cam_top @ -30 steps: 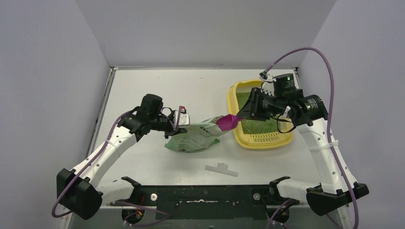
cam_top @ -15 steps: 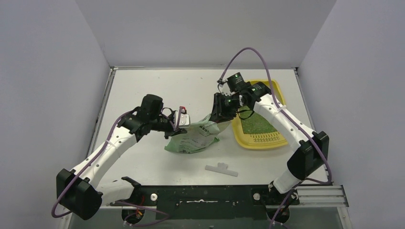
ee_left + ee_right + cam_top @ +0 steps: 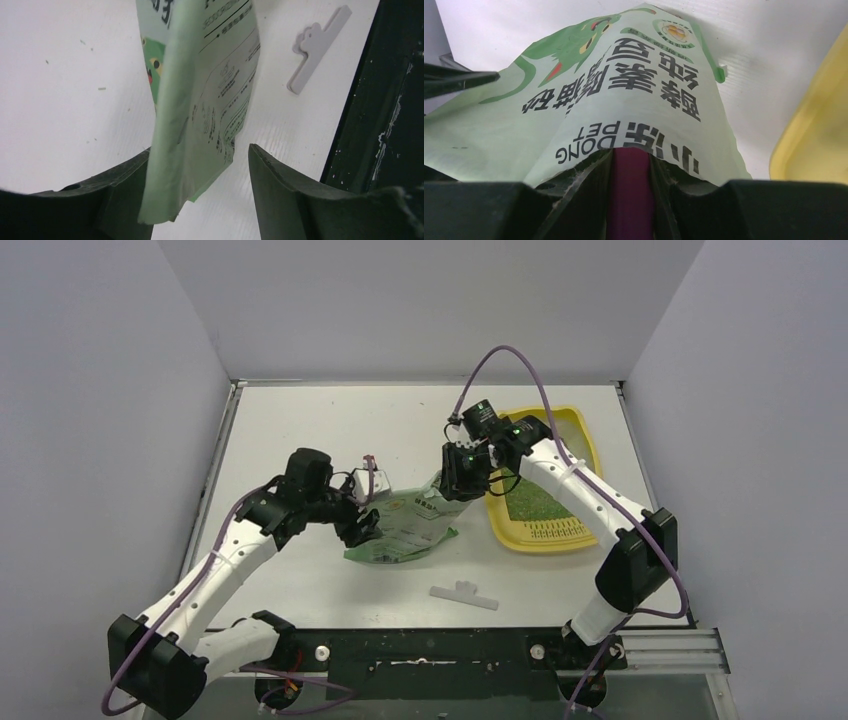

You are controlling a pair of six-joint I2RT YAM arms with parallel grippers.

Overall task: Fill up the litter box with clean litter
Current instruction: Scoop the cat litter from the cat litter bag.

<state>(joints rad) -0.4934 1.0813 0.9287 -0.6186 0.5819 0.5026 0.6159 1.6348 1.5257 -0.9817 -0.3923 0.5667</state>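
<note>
Scooping step: my right gripper [image 3: 462, 472] clamps the scoop [image 3: 629, 200], buried in the bag [image 3: 405, 525] mouth. My left gripper [image 3: 200, 170] gapes, bag edge loose between. The box [image 3: 497, 512] beside it holds litter [image 3: 535, 502]. Next: clamp bag, lift scoop level.

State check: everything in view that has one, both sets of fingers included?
Yellow plastic litter box tray: upright, partly filled.
Green granule litter: covers the tray's far end.
Light-green printed bag: on its side, mouth open.
Magenta plastic scoop: handle gripped, head inside the bag.
White plastic clip: lying loose, off the bag.
Left gripper: open, bag edge between its fingers.
Right gripper: shut on the scoop.
</note>
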